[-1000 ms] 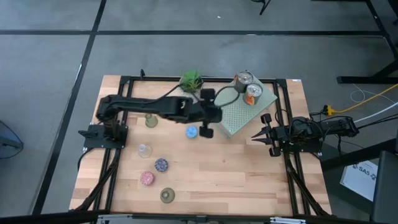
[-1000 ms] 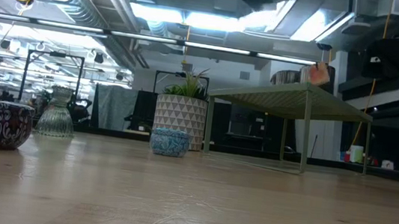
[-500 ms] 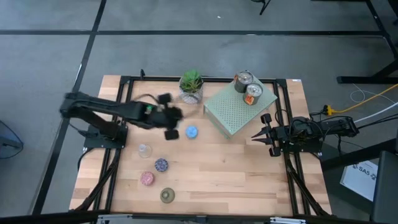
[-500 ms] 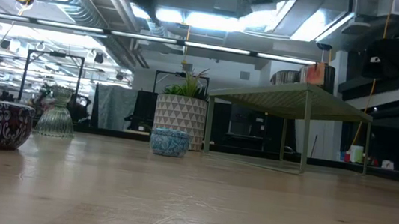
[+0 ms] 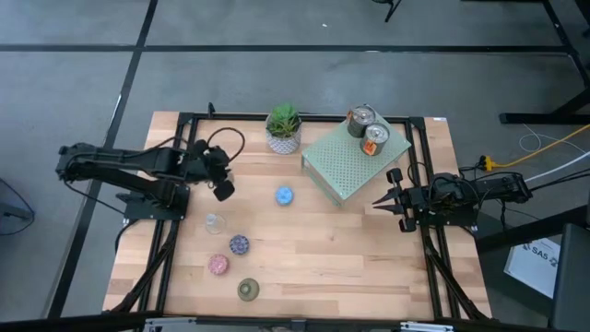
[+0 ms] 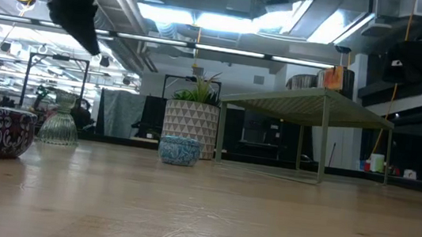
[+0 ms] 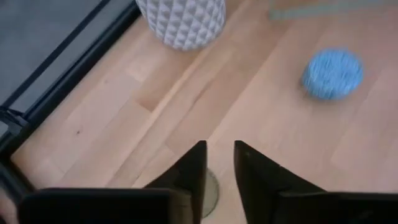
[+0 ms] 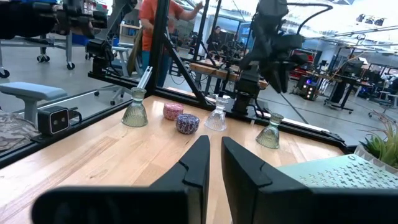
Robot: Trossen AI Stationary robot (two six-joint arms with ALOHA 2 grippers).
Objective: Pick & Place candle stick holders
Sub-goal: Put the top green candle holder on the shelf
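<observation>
Two shiny cans (image 5: 368,128) stand on the pale green slab (image 5: 343,171). The blue holder (image 5: 283,195) stands mid-table. The clear glass (image 5: 215,222), purple mosaic (image 5: 239,244), pink (image 5: 218,265) and olive-gold (image 5: 247,290) holders stand at the near left. My left gripper (image 5: 223,191) hovers empty at the table's left, its fingers a narrow gap apart, above a greenish glass holder (image 7: 211,193). My right gripper (image 5: 377,201) waits shut and empty at the right, beside the slab.
A green plant in a white patterned pot (image 5: 284,129) stands at the far edge, left of the slab. The slab stands on thin legs (image 6: 323,139). A black frame (image 5: 166,240) runs along the table's sides. Bare wood lies between the blue holder and the near edge.
My left gripper has drawn back, empty, from beside the slab toward the table's left edge, passing the blue holder. It now hangs over the left part of the table. The holders have stayed where they were.
</observation>
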